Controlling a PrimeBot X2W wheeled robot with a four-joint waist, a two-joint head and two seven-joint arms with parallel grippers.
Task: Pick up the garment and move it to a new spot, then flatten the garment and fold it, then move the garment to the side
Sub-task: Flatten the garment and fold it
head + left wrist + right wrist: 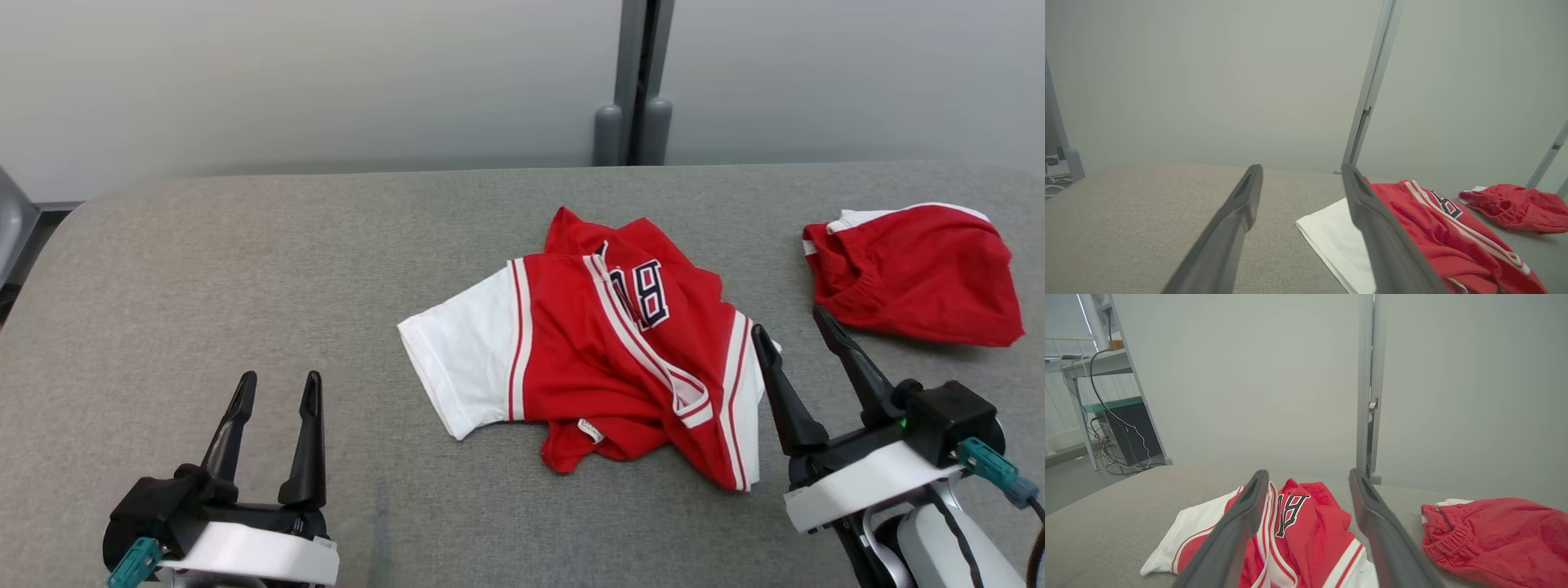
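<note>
A crumpled red jersey with white sleeves and dark lettering (608,351) lies in the middle of the grey table (245,269); it also appears in the left wrist view (1433,228) and the right wrist view (1306,526). My right gripper (790,320) (1308,475) is open just beside the jersey's right edge, fingers empty. Well left of the jersey, near the table's front, my left gripper (279,380) (1302,169) stands open and holds nothing.
A second red garment with a white trim, bunched up (918,273) (1494,535) (1515,206), lies at the table's right. A grey wall with a vertical metal post (641,82) stands behind. A desk with cables and a computer (1122,433) is off to the left.
</note>
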